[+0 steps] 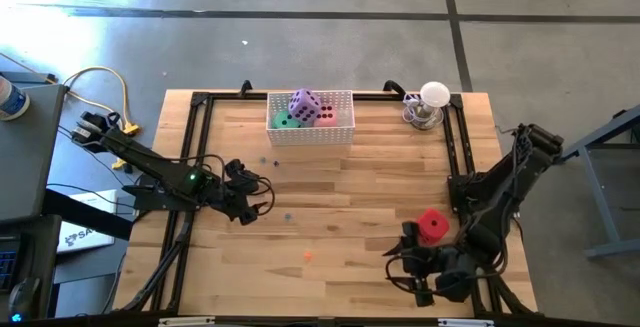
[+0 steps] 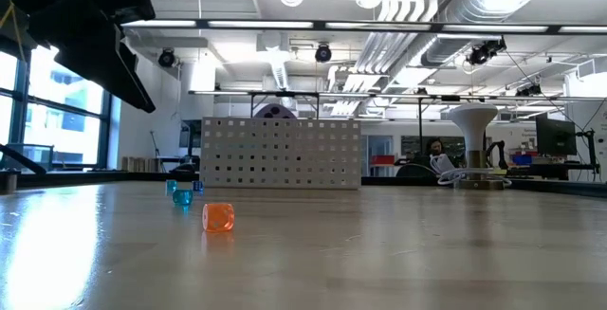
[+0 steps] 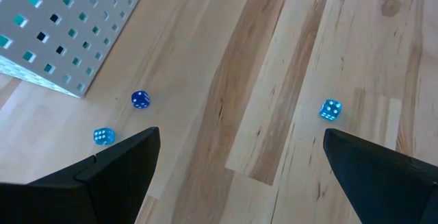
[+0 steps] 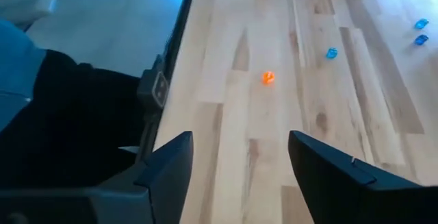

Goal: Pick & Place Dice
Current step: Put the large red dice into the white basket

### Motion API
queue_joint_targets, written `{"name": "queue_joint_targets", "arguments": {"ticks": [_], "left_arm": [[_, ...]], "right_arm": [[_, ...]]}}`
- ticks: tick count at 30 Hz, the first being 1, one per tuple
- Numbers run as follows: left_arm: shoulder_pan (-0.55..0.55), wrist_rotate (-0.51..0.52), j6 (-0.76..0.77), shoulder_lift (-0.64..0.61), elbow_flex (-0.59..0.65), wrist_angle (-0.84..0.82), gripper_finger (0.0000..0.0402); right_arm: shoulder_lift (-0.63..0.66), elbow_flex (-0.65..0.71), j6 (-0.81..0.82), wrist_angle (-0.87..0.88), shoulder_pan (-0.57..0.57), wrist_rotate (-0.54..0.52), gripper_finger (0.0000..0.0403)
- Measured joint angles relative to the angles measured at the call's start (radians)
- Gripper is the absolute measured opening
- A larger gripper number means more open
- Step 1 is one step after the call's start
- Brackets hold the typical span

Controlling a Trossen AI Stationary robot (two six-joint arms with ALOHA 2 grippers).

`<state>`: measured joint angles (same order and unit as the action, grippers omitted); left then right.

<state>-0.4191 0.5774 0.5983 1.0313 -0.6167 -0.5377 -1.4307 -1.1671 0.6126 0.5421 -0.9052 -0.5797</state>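
Purple (image 1: 304, 103), green (image 1: 286, 119) and pink (image 1: 325, 116) dice lie in the white perforated basket (image 1: 310, 134) at the table's far middle. The red die (image 1: 432, 225) shows close against the far side of my right gripper (image 1: 408, 257), near the table's near right corner. What the red die rests on I cannot tell. In the right wrist view my right gripper (image 4: 239, 142) is open, with only bare table between its fingers. My left gripper (image 1: 250, 193) hangs open over the left middle of the table, nothing between its fingers (image 3: 137, 155). My right gripper has nothing between its fingers in its wrist view. Whether its outer side touches the red die (image 1: 432, 225), I cannot tell from the high view.
Tiny dice dot the tabletop: an orange one (image 2: 218, 217) and blue ones (image 3: 140, 99) (image 3: 330, 109) near the basket (image 2: 282, 154). A white round-topped stand (image 1: 432, 105) sits at the far right corner. A black frame (image 1: 196, 147) borders the table.
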Motion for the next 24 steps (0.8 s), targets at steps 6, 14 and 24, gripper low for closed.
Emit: {"name": "queue_joint_targets", "arguments": {"ticks": [6,14,24], "left_arm": [[0.000,0.000,0.000,0.000,0.000,0.000,0.0400],[0.000,0.000,0.000,0.000,0.000,0.000,0.0400],[0.000,-0.001,0.000,0.000,0.000,0.000,0.0400]], "right_arm": [[0.000,0.000,-0.034,0.000,0.004,0.017,0.0305],[0.000,0.000,-0.030,-0.007,0.004,0.137,0.0389],[0.000,0.001,0.012,-0.022,0.005,0.164,0.0351]]}}
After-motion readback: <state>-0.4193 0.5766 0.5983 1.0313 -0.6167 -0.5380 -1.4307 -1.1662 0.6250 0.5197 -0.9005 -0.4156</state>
